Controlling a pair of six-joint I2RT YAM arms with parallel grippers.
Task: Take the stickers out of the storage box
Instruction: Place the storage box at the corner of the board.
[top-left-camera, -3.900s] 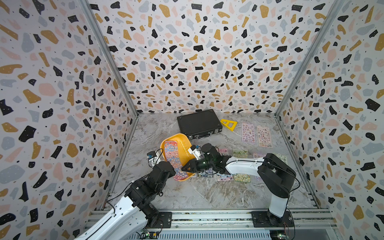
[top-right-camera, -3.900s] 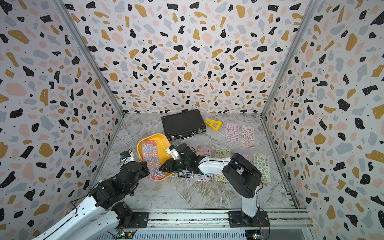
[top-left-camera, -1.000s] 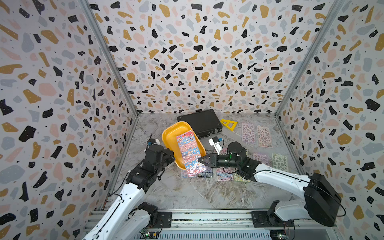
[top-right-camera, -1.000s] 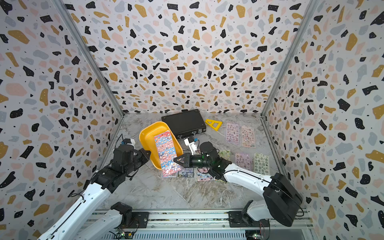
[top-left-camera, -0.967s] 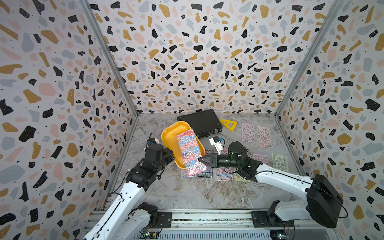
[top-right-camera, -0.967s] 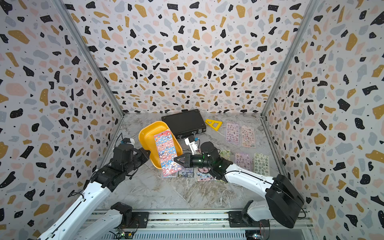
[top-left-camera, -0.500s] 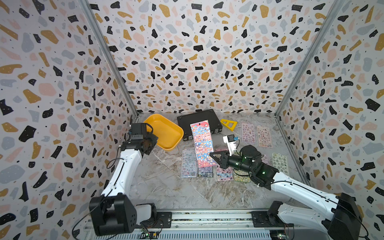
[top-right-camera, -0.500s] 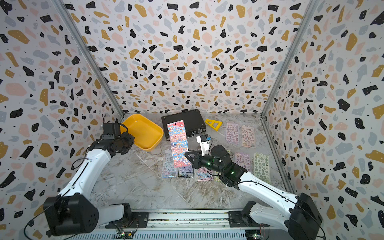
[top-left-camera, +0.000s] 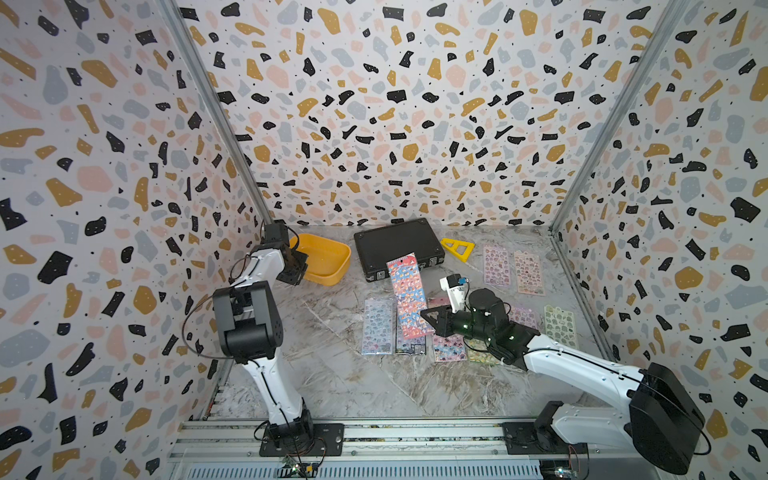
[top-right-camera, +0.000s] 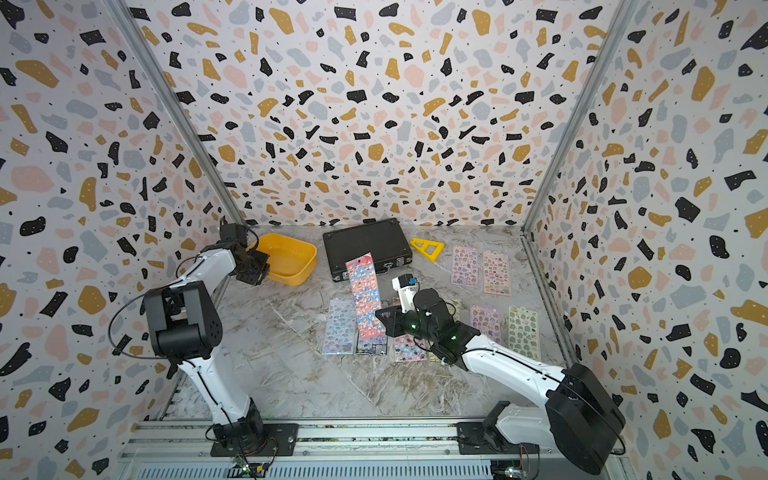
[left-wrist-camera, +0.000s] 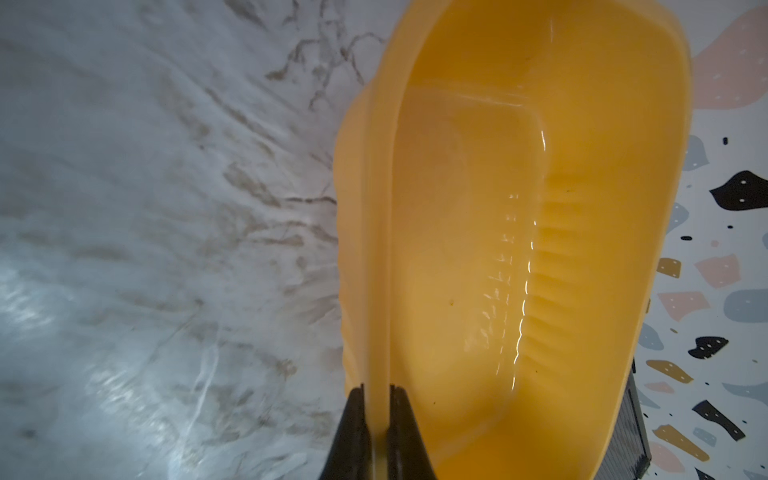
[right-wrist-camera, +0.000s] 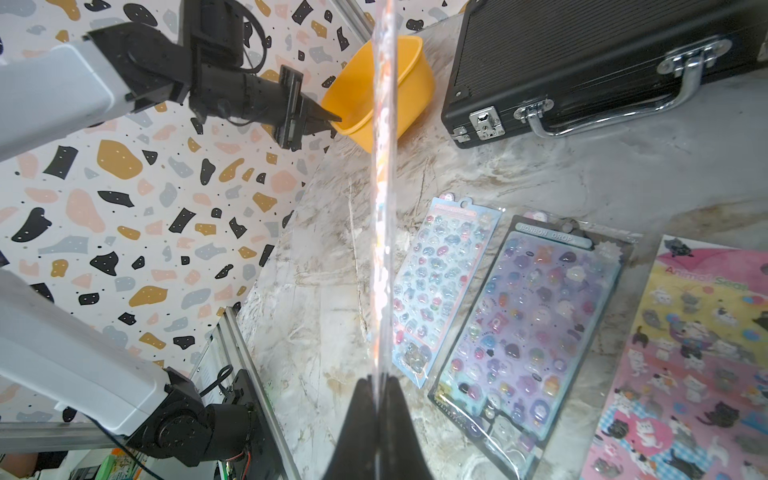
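Right gripper (top-left-camera: 429, 321) is pinching a red sticker sheet (top-left-camera: 406, 291) raised beside the black briefcase (top-left-camera: 395, 243) for laydown, while left gripper (left-wrist-camera: 376, 388) is clamping the empty storage box (top-left-camera: 330, 275) rim clear.

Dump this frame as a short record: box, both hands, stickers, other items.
storage box: yellow, no stickers inside, far left of the table
left hand: shut on the storage box rim
right hand: shut on one end of a red-blue sticker sheet, held up off the table
other stickers: several sheets flat on the table, outside the box
other items: black briefcase and yellow triangle ruler at the back
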